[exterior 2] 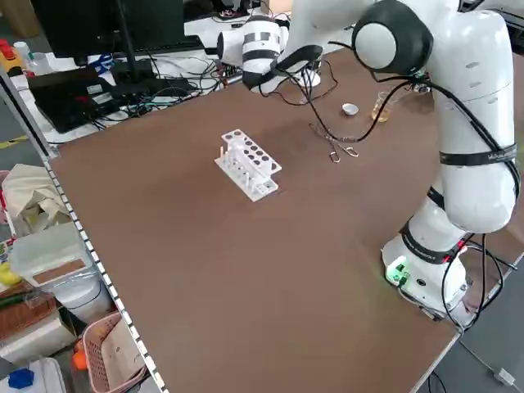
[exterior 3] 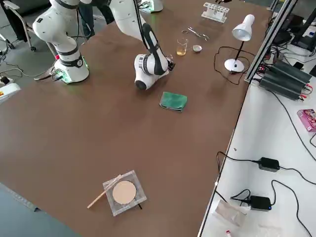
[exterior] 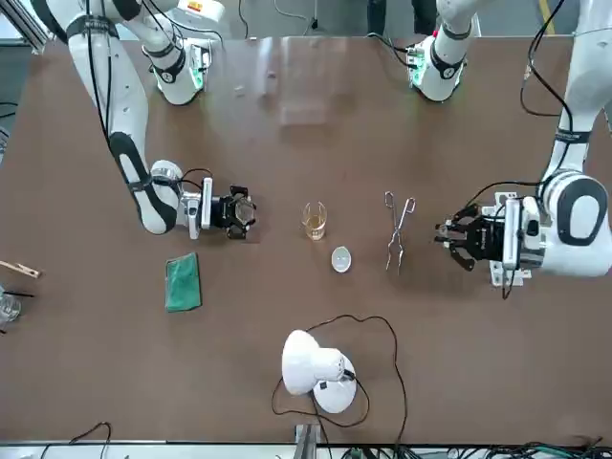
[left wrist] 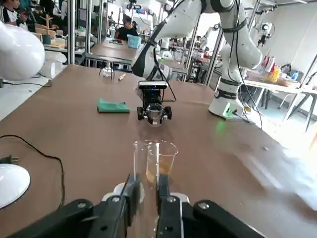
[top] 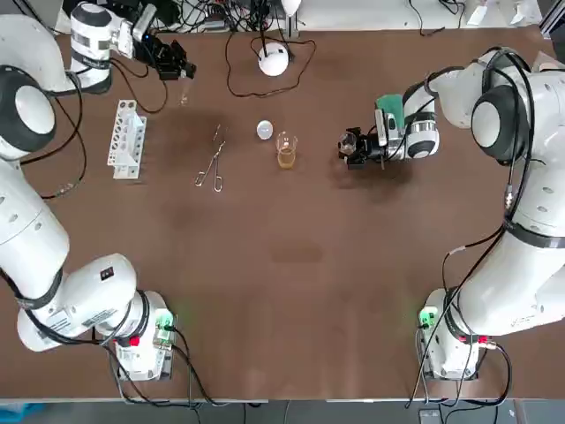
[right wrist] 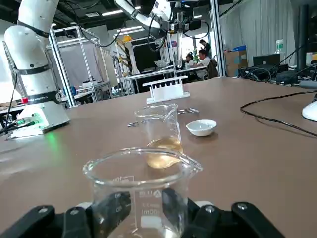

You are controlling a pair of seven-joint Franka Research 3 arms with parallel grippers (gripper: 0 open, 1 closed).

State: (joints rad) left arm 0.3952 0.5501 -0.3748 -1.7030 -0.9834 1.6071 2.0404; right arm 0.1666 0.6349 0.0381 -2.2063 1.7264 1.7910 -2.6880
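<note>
Left gripper clamped on upright test tube, right gripper clamped on upright beaker

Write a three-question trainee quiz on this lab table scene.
1. True or false: the right gripper is shut on an empty clear glass beaker.
2. What lies between the small white dish and the white plastic test-tube rack? A a funnel; B metal tongs; C a pipette.
3. Fill in: the left gripper grips a clear glass ____.
Key: 1 true; 2 B; 3 test tube.
</note>
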